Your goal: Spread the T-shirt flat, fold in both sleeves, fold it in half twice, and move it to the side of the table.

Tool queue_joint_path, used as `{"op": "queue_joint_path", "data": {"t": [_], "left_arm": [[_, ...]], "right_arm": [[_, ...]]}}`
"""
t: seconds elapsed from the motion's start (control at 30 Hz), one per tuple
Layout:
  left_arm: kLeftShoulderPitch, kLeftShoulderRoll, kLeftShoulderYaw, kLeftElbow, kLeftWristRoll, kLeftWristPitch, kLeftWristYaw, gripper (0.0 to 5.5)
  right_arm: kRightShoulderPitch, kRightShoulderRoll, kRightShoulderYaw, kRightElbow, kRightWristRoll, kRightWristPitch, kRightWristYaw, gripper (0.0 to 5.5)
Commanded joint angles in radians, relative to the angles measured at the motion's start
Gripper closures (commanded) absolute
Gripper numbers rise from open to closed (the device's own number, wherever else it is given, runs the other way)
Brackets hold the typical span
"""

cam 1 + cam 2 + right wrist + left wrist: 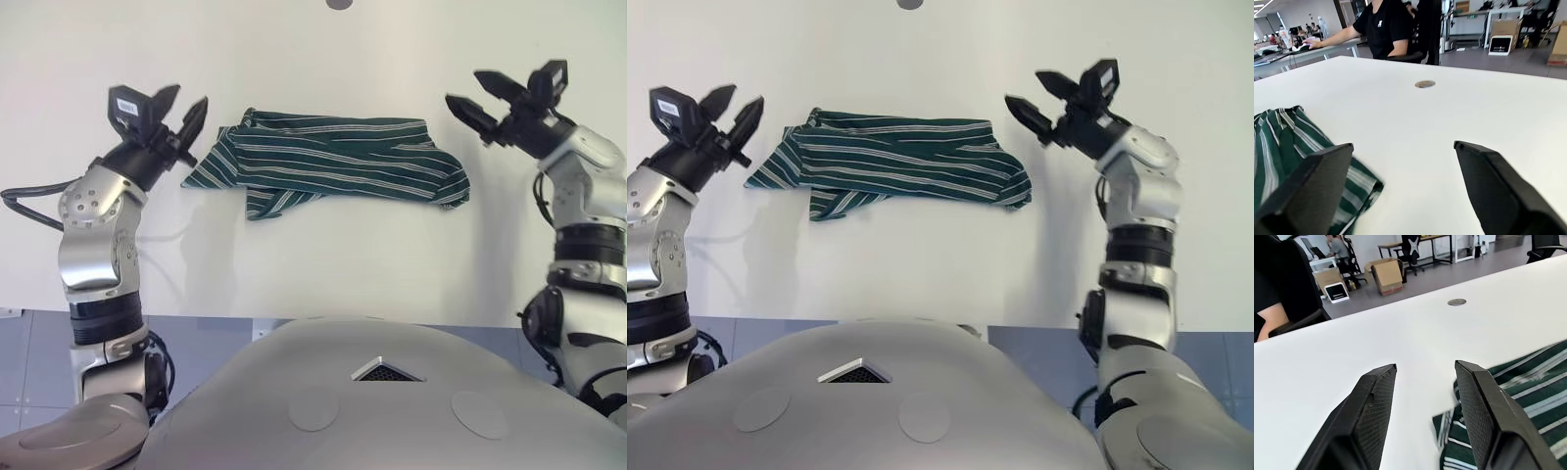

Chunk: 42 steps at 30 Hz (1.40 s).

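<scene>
- What I cannot read: the T-shirt (328, 162) is bunched over itself, so its folds hide the collar and most of both sleeves, and I cannot tell which end is the neck.
- A round cap (339, 4) set in the desk (323, 264) beyond the shirt is cut off by the upper edge of the head view.
- In the left wrist view, a finger (1484, 416) covers part of the shirt's striped corner.
- Count: one T-shirt, dark green with thin pale stripes, two claws, and one round cap.
- The shirt lies on the middle of the desk, between the two claws. Its long axis runs from my left to my right, and the stripes run roughly the same way.
- A flap of cloth sticks out at its left end, and the right end is a rounded bundle.
- Left claw (188, 98): fingers parted, holding nothing, raised just beside the shirt's left end and pointing toward it.
- Right claw (463, 86): spread wide and holding nothing, raised near the shirt's right end but apart from it.
</scene>
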Motion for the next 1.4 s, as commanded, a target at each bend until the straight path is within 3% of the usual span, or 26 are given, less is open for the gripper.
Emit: {"op": "queue_joint_path", "data": {"t": [0.03,0.5,0.67,1.0,1.4], "left_arm": [[0.014,0.040,-0.006,0.009,-0.002,0.025,-0.028,3.32],[0.054,0.086,-0.024,0.023,-0.039,0.059,-0.116,3.32],[-0.030,0.088,-0.059,0.132,-0.024,0.039,-0.154,3.32],[-0.137,0.085,-0.094,0.330,-0.033,0.028,-0.237,3.32],[-0.119,0.082,-0.090,0.309,-0.049,0.009,-0.273,5.46]], "right_arm": [[0.053,-0.092,0.030,-0.098,0.048,0.176,0.088,2.04],[0.100,-0.064,0.079,-0.167,0.049,0.233,0.069,4.62],[0.094,-0.061,0.087,-0.170,0.042,0.225,0.065,5.49],[0.082,-0.056,0.110,-0.161,0.027,0.204,0.057,5.49],[0.078,-0.059,0.120,-0.148,0.022,0.183,0.046,5.50]]}}
